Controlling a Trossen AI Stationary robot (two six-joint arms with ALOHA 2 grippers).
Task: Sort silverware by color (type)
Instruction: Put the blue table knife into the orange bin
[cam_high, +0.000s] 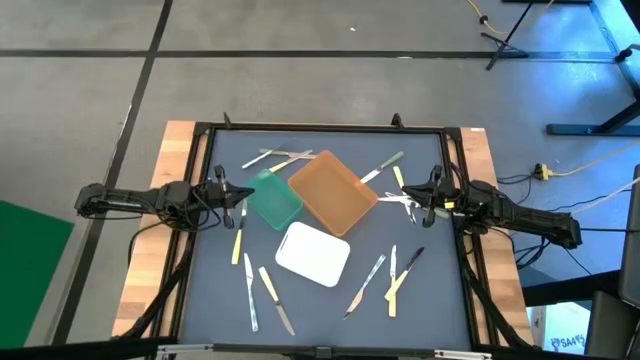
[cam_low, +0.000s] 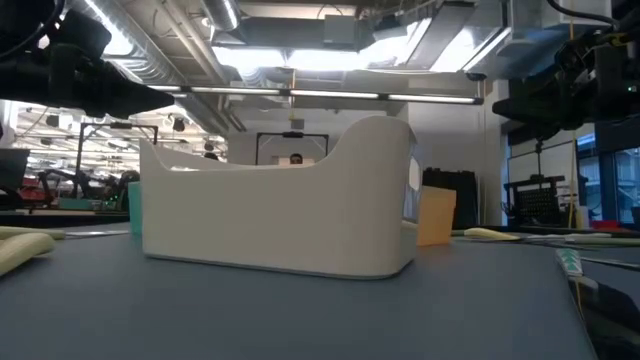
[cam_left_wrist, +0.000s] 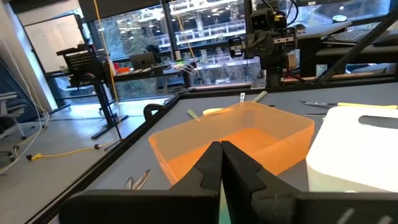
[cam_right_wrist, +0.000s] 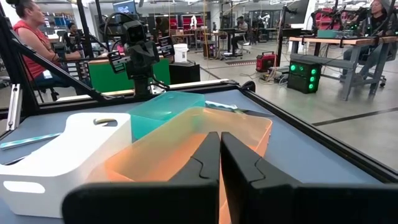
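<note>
The silverware lies scattered on the grey mat (cam_high: 210, 290). Some pieces (cam_high: 275, 157) lie at the far left and some (cam_high: 385, 168) at the far right. One yellow-handled piece (cam_high: 238, 243) lies at the left, one (cam_high: 265, 295) at the near left and several (cam_high: 385, 275) at the near right. My left gripper (cam_high: 243, 197) (cam_left_wrist: 222, 146) hovers shut, level, at the mat's left side beside the green tray (cam_high: 272, 197). My right gripper (cam_high: 410, 200) (cam_right_wrist: 220, 135) hovers shut, level, at the mat's right side, pointing at the brown tray (cam_high: 333, 192). Neither holds anything.
The green, brown and white (cam_high: 312, 253) trays sit together mid-mat; in the low view the white tray (cam_low: 280, 210) fills the middle. A raised black frame (cam_high: 330, 128) borders the mat. Bare mat lies between the trays and the near edge. People sit beyond the table (cam_right_wrist: 28, 37).
</note>
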